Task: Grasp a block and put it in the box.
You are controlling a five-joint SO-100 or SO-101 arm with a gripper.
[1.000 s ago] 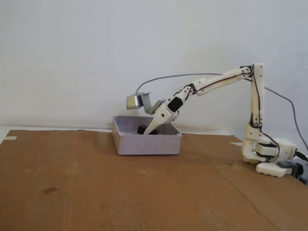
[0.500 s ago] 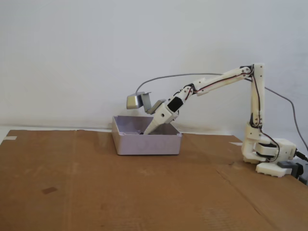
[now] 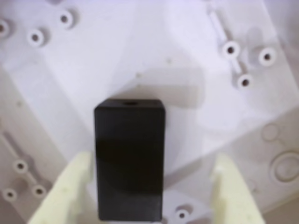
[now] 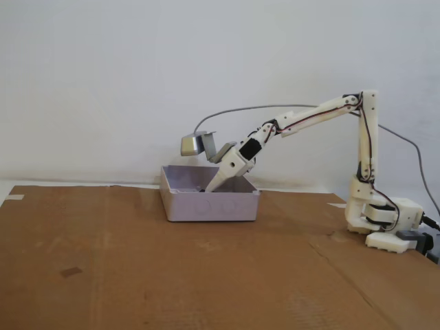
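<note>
block down in the box: back the gripper out clean

the black rectangular plastic block (image 3: 129,158) lies flat on the pale moulded floor of the white open-topped plastic box (image 4: 210,206), among raised screw bosses (image 3: 231,49) and ribs. in the wrist view it sits between the two cream fingers of the gripper (image 3: 148,186), close against the left finger (image 3: 70,186) and well clear of the right one (image 3: 231,191). the fingers are spread wide and hold nothing that i can see, so by my reading the drop is done and the step in hand is the retreat.

to do that well, i would keep the fingers spread and lift straight back along the arm's line, not sideways. the left finger may be touching the block's edge; the frame is too soft to tell, and a sideways pull could drag or tip it.

in the fixed view the white jointed arm (image 4: 309,118) reaches down over the box's right wall with the gripper tip hidden inside. rise above the rim first, so nothing shoves the light box across the brown cardboard-covered counter (image 4: 137,275).
</note>
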